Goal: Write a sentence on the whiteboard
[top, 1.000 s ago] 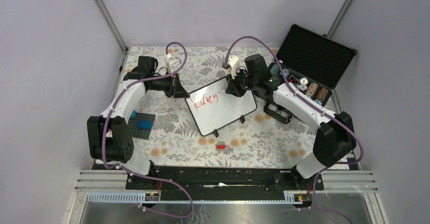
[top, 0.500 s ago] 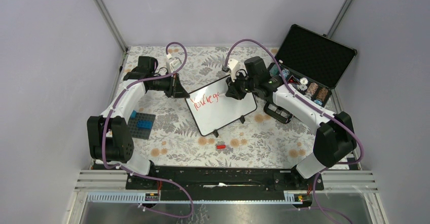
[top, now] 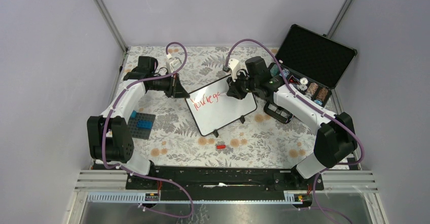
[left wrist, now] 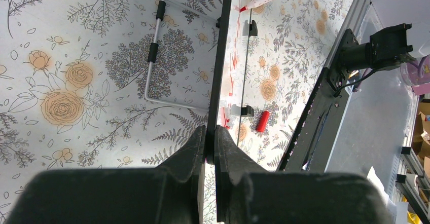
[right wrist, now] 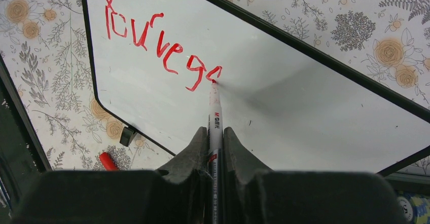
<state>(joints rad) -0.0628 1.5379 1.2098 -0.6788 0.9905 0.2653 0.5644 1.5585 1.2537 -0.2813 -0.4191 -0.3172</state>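
Mid-bench, the whiteboard (top: 223,115) sits slanted, its 10 o'clock corner pinched by the left fingers (left wrist: 202,139), pressed together on the black rim. The right fingers (right wrist: 202,142) are clamped on a marker (right wrist: 215,110). Its tip touches the board at the 3 o'clock end of the red sentence (right wrist: 161,46), roughly "You've go". A red cap (top: 220,146) lies at the board's 6 o'clock.

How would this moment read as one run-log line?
left gripper: shut on whiteboard edge | right gripper: shut on marker | sentence: unfinished
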